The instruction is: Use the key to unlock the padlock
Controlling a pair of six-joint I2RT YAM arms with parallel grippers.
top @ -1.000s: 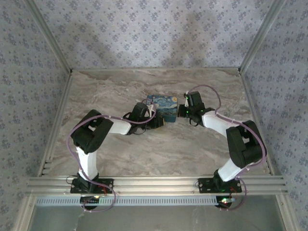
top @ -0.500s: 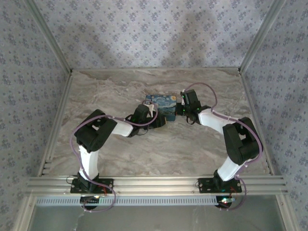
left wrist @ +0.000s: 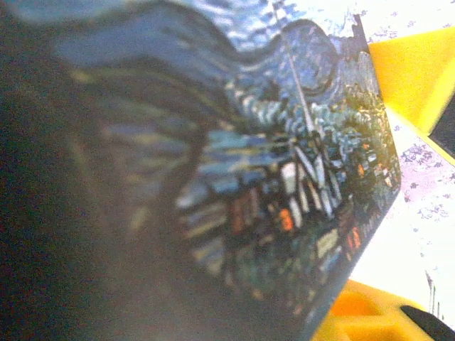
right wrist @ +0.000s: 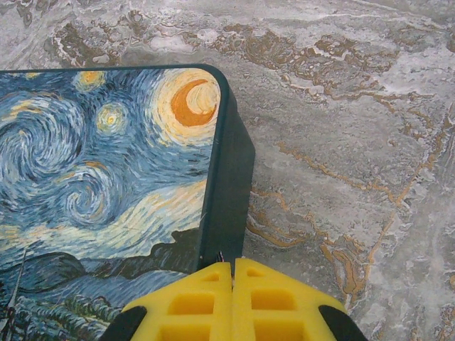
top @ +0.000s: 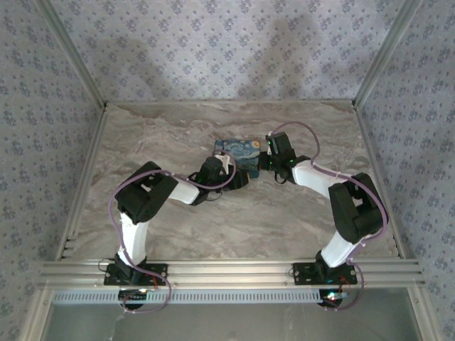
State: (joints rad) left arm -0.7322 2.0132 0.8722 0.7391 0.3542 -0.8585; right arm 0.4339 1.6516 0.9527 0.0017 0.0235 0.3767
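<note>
Neither the padlock nor the key is in view. A flat box (top: 242, 152) printed with a starry night painting lies on the marble table. My left gripper (top: 234, 175) is at the box's near left corner. In the left wrist view the painted face (left wrist: 270, 163) sits very close and blurred, between two yellow fingers (left wrist: 419, 78) that stand apart. My right gripper (top: 264, 160) is at the box's right edge. Its yellow fingers (right wrist: 192, 302) are pressed together against the box's dark side wall (right wrist: 231, 192). Something tiny and dark pokes out between the tips; I cannot tell what it is.
The marble table (top: 234, 213) is walled on three sides with patterned wallpaper (top: 227, 50). An aluminium rail (top: 227, 271) runs along the near edge by both arm bases. Bare marble (right wrist: 341, 142) lies to the right of the box.
My right gripper has slid slightly left, still at the box's right edge. My left arm has pushed a little closer to the box, and its fingers have spread wider.
</note>
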